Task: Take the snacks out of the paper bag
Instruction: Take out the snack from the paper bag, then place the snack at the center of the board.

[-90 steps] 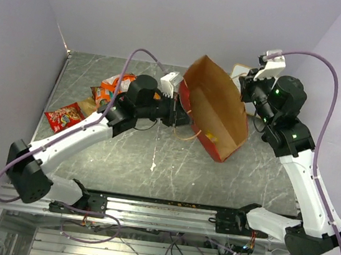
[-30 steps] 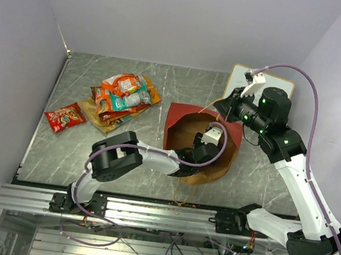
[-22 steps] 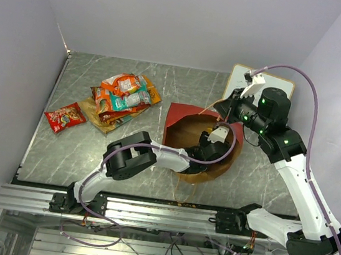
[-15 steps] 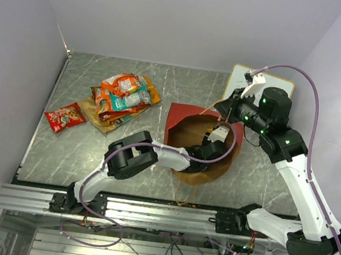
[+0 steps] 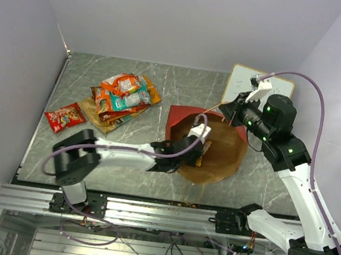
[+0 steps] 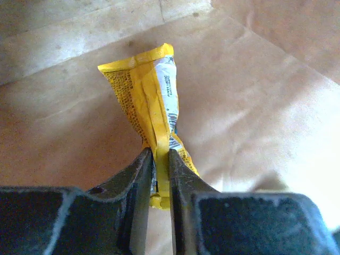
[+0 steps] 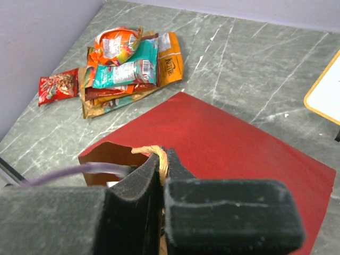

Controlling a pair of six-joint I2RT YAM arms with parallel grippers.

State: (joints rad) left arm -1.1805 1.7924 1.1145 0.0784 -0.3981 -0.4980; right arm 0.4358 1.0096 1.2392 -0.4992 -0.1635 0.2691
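On the grey marble counter (image 5: 182, 85), left claw (image 6: 159, 175) pinches a yellow snack packet (image 6: 151, 95) pointing lengthwise away inside the red paper bag (image 7: 223, 138); right claw (image 7: 161, 164) clamps its orange cord (image 7: 151, 150).

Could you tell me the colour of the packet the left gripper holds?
Yellow; the left wrist view shows the packet best.

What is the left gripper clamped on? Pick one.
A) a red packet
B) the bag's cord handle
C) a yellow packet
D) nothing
C: the left wrist view shows the left gripper shut on a yellow packet, inside the brown paper bag.
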